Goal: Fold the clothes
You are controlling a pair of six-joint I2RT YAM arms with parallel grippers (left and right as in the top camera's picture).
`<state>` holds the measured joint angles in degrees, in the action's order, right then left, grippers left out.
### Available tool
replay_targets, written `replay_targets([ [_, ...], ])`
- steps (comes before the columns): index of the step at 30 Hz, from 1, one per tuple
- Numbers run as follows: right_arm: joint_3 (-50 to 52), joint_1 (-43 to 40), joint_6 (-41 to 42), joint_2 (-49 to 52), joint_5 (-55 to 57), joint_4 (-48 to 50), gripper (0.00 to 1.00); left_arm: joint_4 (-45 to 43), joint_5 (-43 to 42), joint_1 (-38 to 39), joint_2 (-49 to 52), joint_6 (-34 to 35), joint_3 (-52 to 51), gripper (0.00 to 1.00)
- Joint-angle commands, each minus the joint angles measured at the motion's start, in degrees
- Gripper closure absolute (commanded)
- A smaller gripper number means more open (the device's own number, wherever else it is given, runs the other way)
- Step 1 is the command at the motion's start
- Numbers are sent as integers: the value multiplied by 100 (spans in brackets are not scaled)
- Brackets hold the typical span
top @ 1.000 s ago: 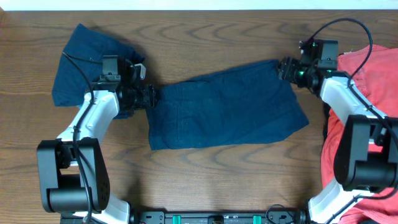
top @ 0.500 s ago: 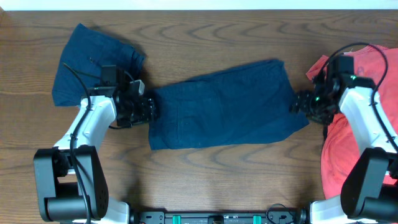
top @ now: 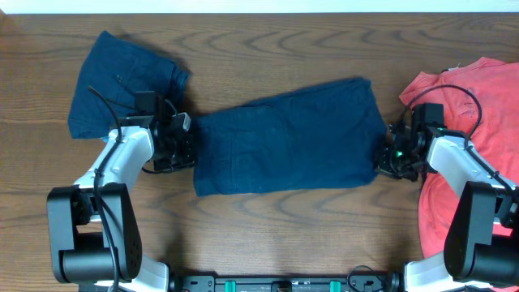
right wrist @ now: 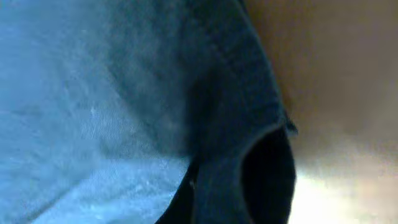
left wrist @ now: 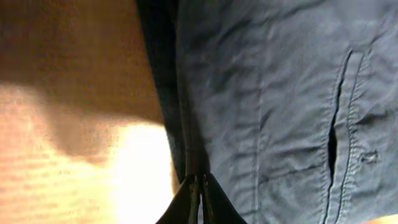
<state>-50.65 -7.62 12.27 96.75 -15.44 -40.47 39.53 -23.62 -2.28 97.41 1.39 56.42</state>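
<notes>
Navy shorts point(top: 284, 142) lie spread flat across the middle of the table. In the left wrist view a pocket slit point(left wrist: 336, 134) shows on them. My left gripper point(top: 190, 151) is at their left edge. Its jaws point(left wrist: 200, 198) are pinched shut on the dark hem point(left wrist: 177, 112). My right gripper point(top: 382, 160) is at the lower right corner of the shorts. It is shut there, with the hem point(right wrist: 249, 93) folded over its dark fingers point(right wrist: 267, 174). A second navy pair point(top: 122, 77) lies crumpled at the far left.
A red garment point(top: 470, 122) lies heaped along the table's right side, under and behind my right arm. The second navy pair touches my left arm's wrist. Bare wood point(top: 284, 227) runs along the front edge.
Both grippers went from open to shut on the shorts' edges. The right one came down from the upper right corner to the lower right, and that corner has drawn inward.
</notes>
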Motion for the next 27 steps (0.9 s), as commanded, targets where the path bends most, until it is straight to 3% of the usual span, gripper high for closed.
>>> replay_targets([
  [1, -160, -122, 1145, -109, 1252, -557, 99, 251, 31, -105, -9, -33, 79, 94],
  [6, -387, -195, 1193, -321, 1609, -1123, 99, 483, 284, -179, -282, -28, 345, 94],
  [7, -400, -195, 1141, -376, 1580, -1141, 89, 544, 271, -177, -352, -28, 391, 94],
  [8, -413, -195, 1012, -437, 1456, -1139, 73, 619, 195, -177, -422, -26, 431, 93],
  [9, -428, -195, 813, -503, 1263, -1139, 60, 693, 61, -177, -487, -26, 457, 83],
  [10, -448, -197, 658, -557, 1106, -1141, 56, 761, -168, -177, -557, -28, 463, 69],
  [11, -470, -197, 518, -634, 957, -1158, 54, 822, -509, -177, -640, -28, 463, 64],
  [13, -496, -197, 354, -822, 669, -1163, 53, 894, -1025, -151, -750, -31, 463, 57],
  [16, -516, -197, -79, -1213, -151, -1040, 58, 1056, -1314, 20, -807, -33, 459, 55],
  [20, -518, -192, -155, -1626, -750, -984, 61, 1095, -1279, 402, -776, -50, 227, 58],
  [21, -518, -188, -92, -1709, -745, -1045, 56, 1073, -1204, 514, -752, -50, 146, 58],
  [24, -509, -168, -96, -1738, -752, -1191, 54, 927, -750, 776, -706, -20, -120, 58],
  [27, -380, -74, -98, -1720, -798, -1187, 60, 649, -527, 960, -669, 144, -481, 58],
])
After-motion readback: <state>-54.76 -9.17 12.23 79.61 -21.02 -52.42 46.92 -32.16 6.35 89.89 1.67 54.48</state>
